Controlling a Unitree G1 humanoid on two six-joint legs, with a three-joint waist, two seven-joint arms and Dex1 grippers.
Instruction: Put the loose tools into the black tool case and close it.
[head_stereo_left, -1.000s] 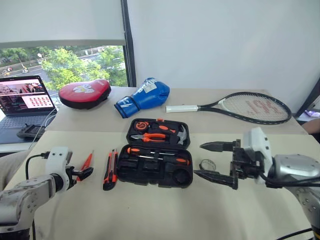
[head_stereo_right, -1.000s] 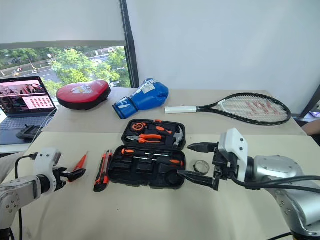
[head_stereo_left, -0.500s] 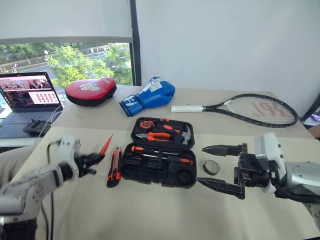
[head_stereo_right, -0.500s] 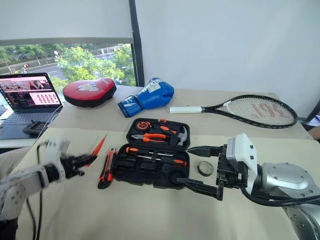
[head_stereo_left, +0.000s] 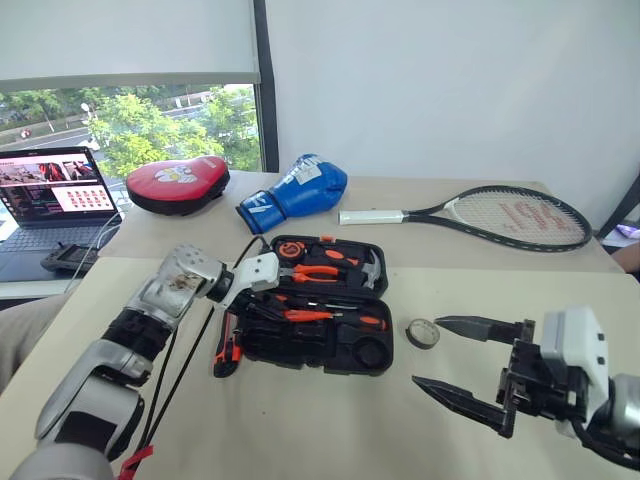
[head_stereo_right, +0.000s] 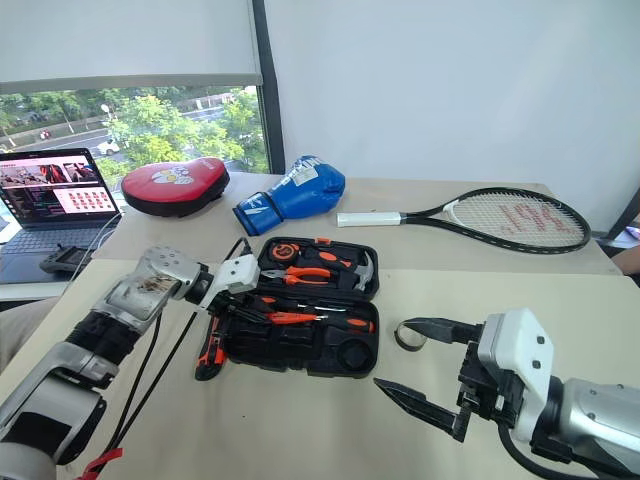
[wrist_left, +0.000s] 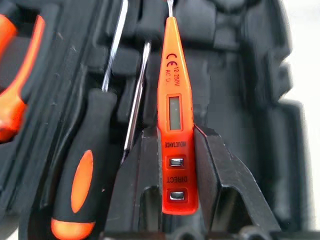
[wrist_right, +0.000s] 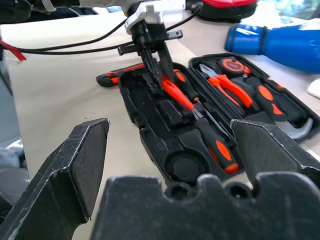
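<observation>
One open tool case (head_stereo_left: 322, 345), two black-and-orange screwdrivers (wrist_left: 82, 180), one red tester screwdriver (wrist_left: 176, 150), one utility knife (head_stereo_left: 227, 352), one tape roll (head_stereo_left: 423, 333)

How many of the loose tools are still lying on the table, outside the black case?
2: the utility knife lies beside the black tool case, on its left; the tape roll lies on its right. The left hand holds the red tester over the case.
</observation>
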